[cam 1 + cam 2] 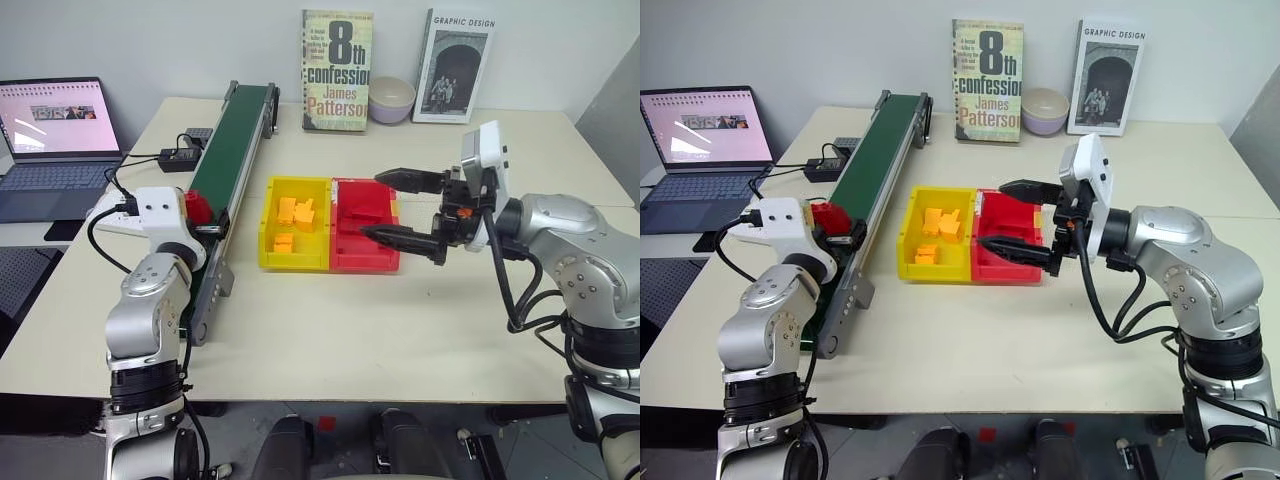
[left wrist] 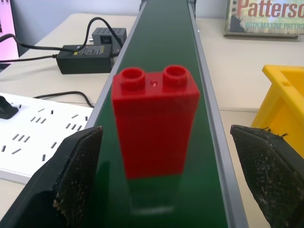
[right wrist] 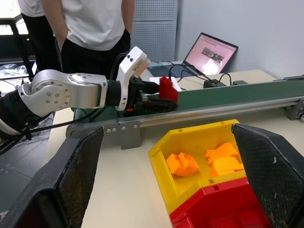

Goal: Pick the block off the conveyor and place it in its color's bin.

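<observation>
**Red block upright on the belt between spread left fingers**

Red plastic stands out on the dark green conveyor [image 1: 228, 140]: the block [image 2: 155, 123] sits upright on the belt, two studs on top, at the near part of the belt's run. The left gripper [image 2: 166, 190] points along the belt with its jaws spread wide, one black finger to each side of the block, and clear belt shows between each pad and the block's sides, so nothing is gripped.

Right of the conveyor, two trays sit side by side and touching: a yellow bin [image 1: 295, 224] holding several orange-yellow blocks [image 1: 298, 212], and to its right the red bin [image 1: 364, 222]. The right gripper [image 1: 398, 208] hangs above the red bin, pointing left, fingers well apart and holding nothing.

On the far left a laptop [image 1: 55, 140] stands open, with a black power adapter [image 1: 180, 158] and its cables beside the conveyor. Against the far wall lean two books [image 1: 336, 70] with a pale bowl [image 1: 391, 99] between them. A person in a white shirt [image 3: 95, 23] stands beyond the table in the right wrist view.
</observation>
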